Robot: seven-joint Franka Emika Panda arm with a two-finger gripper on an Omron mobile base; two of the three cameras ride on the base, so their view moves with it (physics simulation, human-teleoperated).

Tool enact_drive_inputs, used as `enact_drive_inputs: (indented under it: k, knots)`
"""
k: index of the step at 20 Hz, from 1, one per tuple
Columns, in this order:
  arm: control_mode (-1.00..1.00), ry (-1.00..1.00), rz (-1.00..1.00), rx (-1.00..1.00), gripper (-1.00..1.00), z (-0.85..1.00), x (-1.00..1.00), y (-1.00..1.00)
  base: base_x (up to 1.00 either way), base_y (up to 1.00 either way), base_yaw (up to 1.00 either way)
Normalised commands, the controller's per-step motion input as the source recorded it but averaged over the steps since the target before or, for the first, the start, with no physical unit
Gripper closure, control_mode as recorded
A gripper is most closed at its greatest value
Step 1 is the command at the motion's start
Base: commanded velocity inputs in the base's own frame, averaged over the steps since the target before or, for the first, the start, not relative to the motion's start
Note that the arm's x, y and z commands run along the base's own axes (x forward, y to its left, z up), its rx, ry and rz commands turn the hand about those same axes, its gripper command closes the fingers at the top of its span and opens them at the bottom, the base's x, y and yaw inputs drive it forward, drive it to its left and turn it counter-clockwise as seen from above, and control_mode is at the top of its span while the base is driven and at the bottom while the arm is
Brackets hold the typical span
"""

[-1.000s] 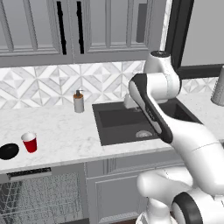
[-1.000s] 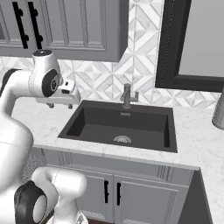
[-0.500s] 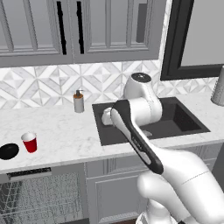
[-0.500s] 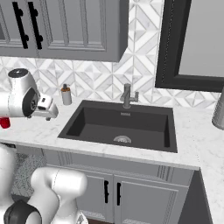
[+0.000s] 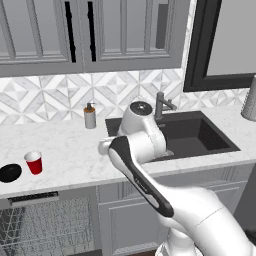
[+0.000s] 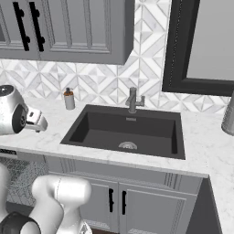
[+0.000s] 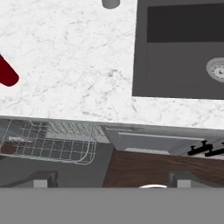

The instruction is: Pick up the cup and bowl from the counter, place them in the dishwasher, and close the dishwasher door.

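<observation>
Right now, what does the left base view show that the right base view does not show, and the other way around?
The left base view alone shows the red cup and the black bowl, side by side on the counter, with the dishwasher racks below them. The right base view alone shows the sink drain. Both share the sink, the faucet and the soap bottle.

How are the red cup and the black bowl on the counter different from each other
The cup is red with a white rim; the bowl is glossy black. The cup stands tall and tapers downward; the bowl is low, shallow and wider. The bowl sits nearer the left end of the counter than the cup. Both rest upright above the open dishwasher, untouched.
</observation>
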Motion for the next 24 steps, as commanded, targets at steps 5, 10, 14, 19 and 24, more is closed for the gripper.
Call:
enact_drive_inputs:
  k: [5, 10, 14, 19, 24]
  knots:
    - [-1.0, -0.02, 0.0, 0.0, -1.0, -0.23, 0.08, 0.57, 0.0, 0.0, 0.0]
    - [-1.0, 0.0, 0.0, 0.0, -1.0, -0.19, 0.08, 0.57, 0.0, 0.0, 0.0]
    - [-1.0, -0.02, 0.0, 0.0, -1.0, -0.21, 0.01, 0.52, 0.0, 0.0, 0.0]
    - [-1.0, 0.0, 0.0, 0.0, -1.0, -0.24, 0.01, 0.76, 0.0, 0.0, 0.0]
    - [-1.0, 0.0, 0.0, 0.0, -1.0, -0.19, 0.03, 0.69, 0.0, 0.0, 0.0]
